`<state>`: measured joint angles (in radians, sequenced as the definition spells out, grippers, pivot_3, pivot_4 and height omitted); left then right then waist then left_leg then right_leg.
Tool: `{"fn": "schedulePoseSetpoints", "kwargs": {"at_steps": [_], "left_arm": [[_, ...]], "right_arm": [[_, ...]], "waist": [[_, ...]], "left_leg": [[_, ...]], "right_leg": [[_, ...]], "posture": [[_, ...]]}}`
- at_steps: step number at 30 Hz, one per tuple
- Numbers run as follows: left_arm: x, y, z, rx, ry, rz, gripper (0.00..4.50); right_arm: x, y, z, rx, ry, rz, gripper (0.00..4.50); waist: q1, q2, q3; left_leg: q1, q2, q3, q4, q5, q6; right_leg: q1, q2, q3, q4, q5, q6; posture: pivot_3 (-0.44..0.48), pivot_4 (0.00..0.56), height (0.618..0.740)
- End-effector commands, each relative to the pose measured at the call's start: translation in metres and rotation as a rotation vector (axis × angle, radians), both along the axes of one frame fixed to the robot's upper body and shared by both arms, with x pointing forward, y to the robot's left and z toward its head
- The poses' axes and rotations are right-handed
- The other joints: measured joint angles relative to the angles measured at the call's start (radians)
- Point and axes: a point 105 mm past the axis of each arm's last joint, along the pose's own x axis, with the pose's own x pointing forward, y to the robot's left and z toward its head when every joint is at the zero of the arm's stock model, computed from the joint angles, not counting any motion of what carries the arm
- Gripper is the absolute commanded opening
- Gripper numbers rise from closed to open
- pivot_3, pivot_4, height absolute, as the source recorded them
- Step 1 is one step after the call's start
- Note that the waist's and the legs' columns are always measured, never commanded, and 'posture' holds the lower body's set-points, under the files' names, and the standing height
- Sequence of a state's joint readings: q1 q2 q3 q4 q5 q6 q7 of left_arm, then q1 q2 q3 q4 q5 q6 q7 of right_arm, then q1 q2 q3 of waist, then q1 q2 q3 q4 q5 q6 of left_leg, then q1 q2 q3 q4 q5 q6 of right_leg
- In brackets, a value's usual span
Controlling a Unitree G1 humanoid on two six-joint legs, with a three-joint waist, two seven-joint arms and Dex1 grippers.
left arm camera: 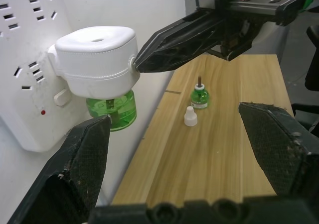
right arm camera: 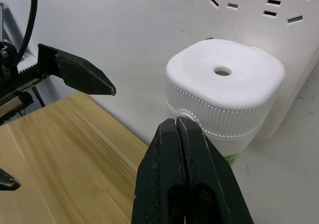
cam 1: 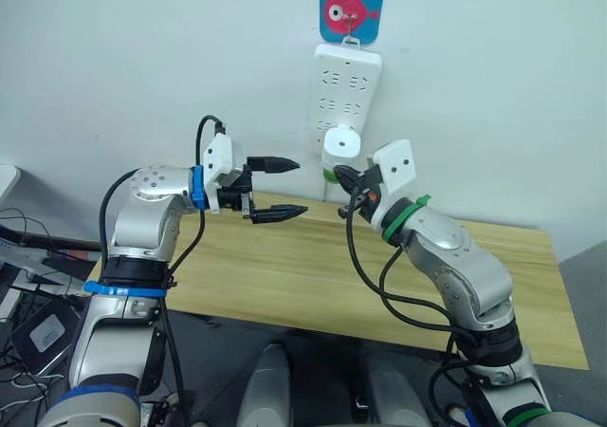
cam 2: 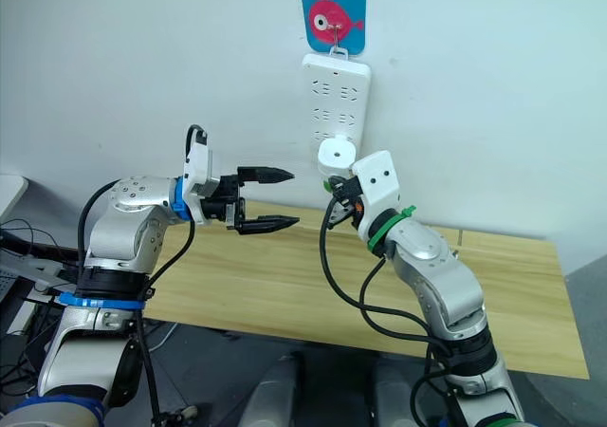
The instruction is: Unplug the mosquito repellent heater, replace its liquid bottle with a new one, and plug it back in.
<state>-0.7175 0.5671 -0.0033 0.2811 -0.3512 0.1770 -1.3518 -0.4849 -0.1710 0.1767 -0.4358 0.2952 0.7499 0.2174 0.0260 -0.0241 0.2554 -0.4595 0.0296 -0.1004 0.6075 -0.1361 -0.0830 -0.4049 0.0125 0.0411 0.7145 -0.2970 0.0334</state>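
Heater (left arm camera: pixel 97 59) plugged into wall power strip (cam 1: pixel 345 90), green bottle (left arm camera: pixel 113 112) attached. Right gripper (right arm camera: pixel 182 149) closed empty, tips touching heater side. Left gripper (cam 1: pixel 275 190) wide open, empty. Spare bottle (left arm camera: pixel 200 95) and cap (left arm camera: pixel 190 116) near table (cam 1: pixel 313 275) back edge.

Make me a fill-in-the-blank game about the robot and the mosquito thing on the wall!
1. The mosquito repellent heater is plugged into the white power ____.
2. The bottle under the heater holds ____ liquid.
3. The right claw touching the heater is ____.
4. The spare bottle stands on the wooden ____, beside a small white cap.

Missing words: strip; green; shut; table
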Motion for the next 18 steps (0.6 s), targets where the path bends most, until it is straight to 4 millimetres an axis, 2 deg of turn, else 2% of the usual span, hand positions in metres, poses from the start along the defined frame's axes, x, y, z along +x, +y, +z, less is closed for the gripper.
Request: {"fn": "schedulePoseSetpoints", "kwargs": {"at_steps": [1,18], "left_arm": [[0.000,-0.001,0.012,0.000,-0.054,-0.006,4.50],[0.002,-0.005,0.012,-0.006,-0.052,-0.005,4.50]], "right_arm": [[0.003,-0.006,0.015,0.032,-0.052,-0.039,0.02],[0.023,-0.041,0.018,-0.014,-0.099,-0.274,0.02]], "waist": [[0.000,0.000,0.000],[0.002,0.000,0.000]], "left_leg": [[0.000,0.000,0.000,0.000,0.000,0.000],[0.000,0.000,0.000,0.000,0.005,0.005]], "right_leg": [[0.000,0.000,0.000,0.000,0.000,0.000],[0.000,0.000,0.000,0.000,0.002,-0.001]], "posture": [[0.218,0.196,0.740],[0.211,0.199,0.740]]}}
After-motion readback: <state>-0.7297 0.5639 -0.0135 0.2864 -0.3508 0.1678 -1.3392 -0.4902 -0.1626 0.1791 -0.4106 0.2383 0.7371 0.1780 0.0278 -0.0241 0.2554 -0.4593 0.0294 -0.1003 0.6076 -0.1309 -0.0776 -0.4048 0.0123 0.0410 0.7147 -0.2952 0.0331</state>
